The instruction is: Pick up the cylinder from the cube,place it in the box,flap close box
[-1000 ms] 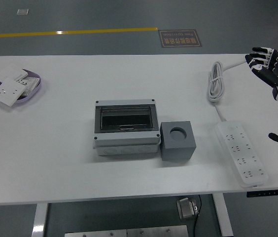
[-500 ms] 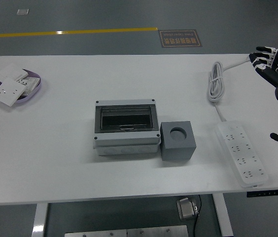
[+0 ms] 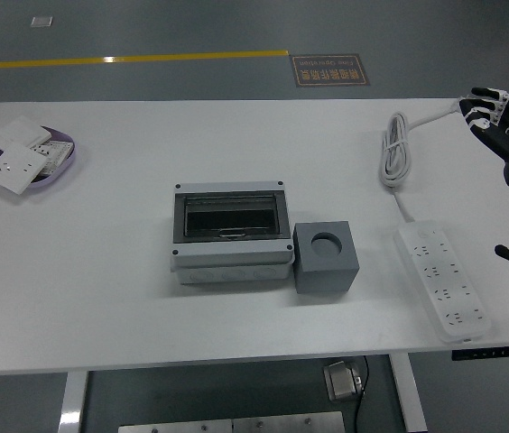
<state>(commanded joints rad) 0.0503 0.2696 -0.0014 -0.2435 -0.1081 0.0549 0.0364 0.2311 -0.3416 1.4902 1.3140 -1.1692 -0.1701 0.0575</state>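
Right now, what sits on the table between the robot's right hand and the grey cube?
In the head view, the white power strip and its coiled cable lie between the right hand and the grey cube; otherwise the table there is bare.

Only the right arm shows, entering at the picture's right edge and running up along it. Its right hand (image 3: 500,124) is raised at the far right, over the counter's (image 3: 236,144) far right corner, holding nothing. The black-and-white fingers (image 3: 484,92) are loosely spread and slightly bent, pointing toward the left and away from the robot. Below the hand, the white wrist section meets a metal cuff, and a further joint of the forearm shows lower down at the edge.
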